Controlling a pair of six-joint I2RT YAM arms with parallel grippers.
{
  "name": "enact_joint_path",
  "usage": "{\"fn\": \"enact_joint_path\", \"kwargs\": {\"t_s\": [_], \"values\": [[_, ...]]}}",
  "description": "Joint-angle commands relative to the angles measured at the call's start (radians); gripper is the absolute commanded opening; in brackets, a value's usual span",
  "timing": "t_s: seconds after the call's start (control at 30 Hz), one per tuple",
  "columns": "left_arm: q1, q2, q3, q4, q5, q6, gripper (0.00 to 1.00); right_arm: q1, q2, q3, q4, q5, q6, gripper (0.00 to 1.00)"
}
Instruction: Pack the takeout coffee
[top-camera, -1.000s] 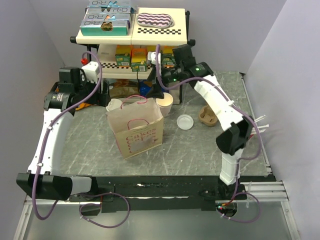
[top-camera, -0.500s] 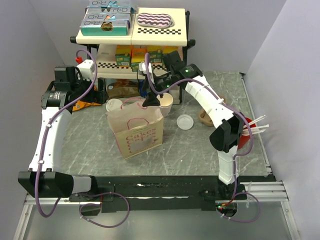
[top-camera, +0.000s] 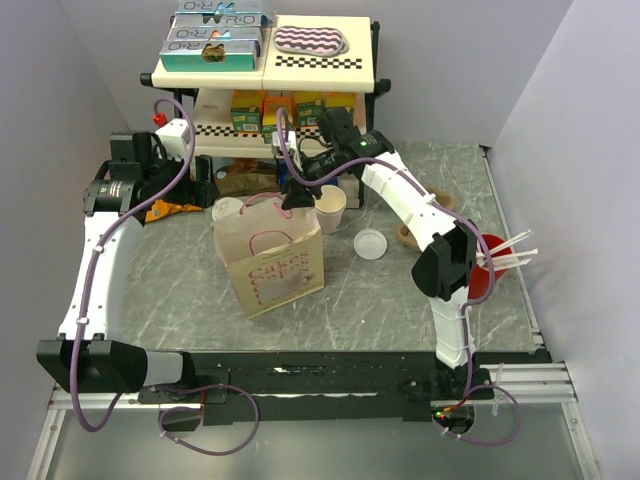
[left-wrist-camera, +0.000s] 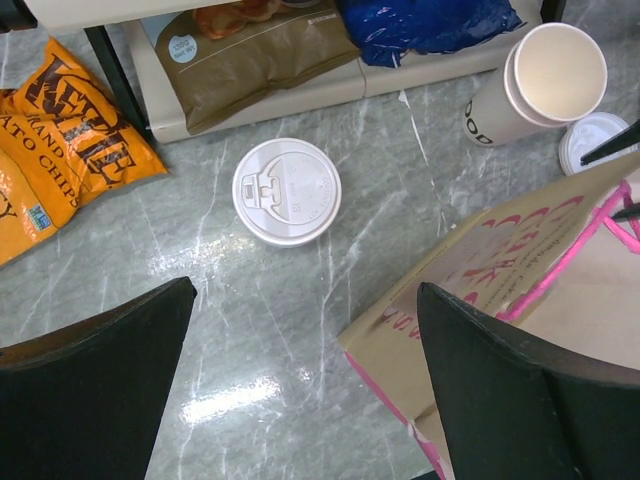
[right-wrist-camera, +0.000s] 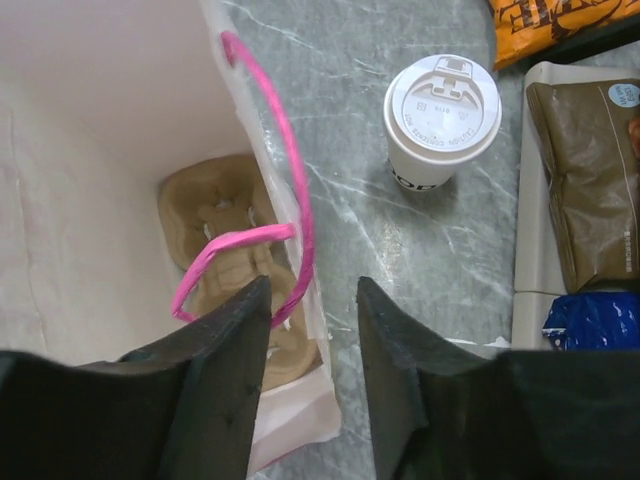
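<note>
Coffee (left-wrist-camera: 286, 191) stands near the wide-spread, empty left gripper (left-wrist-camera: 305, 300) (right gripper (right-wrist-camera: 313, 290) parted astride bag (right-wrist-camera: 100, 120) rim).

Table (left-wrist-camera: 300, 340): grey veined stone look, polished, glare patches at lower left. Takeout coffee (right-wrist-camera: 441, 120): matt paper wall, smooth moulded plastic lid with slight sheen. Paper bag (top-camera: 272, 258): matt kraft paper, pink cord handles. Cup carrier (right-wrist-camera: 215, 235) inside it: rough pulp fibre. Chip bag (left-wrist-camera: 55, 150), upper left: glossy crinkled film.
</note>
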Motion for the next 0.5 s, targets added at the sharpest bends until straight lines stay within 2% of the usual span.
{"fn": "enact_joint_path", "kwargs": {"t_s": [0.0,0.03,0.17,0.33,0.47], "values": [[0.003,0.005,0.042,0.019,0.043,-0.015,0.99,0.002,-0.038,0.047,0.014,-0.023,0.009,0.36],[0.003,0.005,0.041,0.017,0.049,-0.01,0.99,0.002,-0.045,0.04,0.014,-0.026,0.009,0.31],[0.001,0.006,0.021,0.016,0.081,0.04,0.99,0.001,-0.088,0.017,0.008,-0.026,0.005,0.0],[0.003,-0.012,-0.034,0.033,0.077,0.108,0.99,-0.001,-0.191,-0.068,-0.049,0.009,-0.037,0.0],[0.0,0.011,-0.051,0.01,0.046,0.132,1.0,-0.019,-0.346,-0.279,-0.037,0.044,-0.049,0.0]]}}
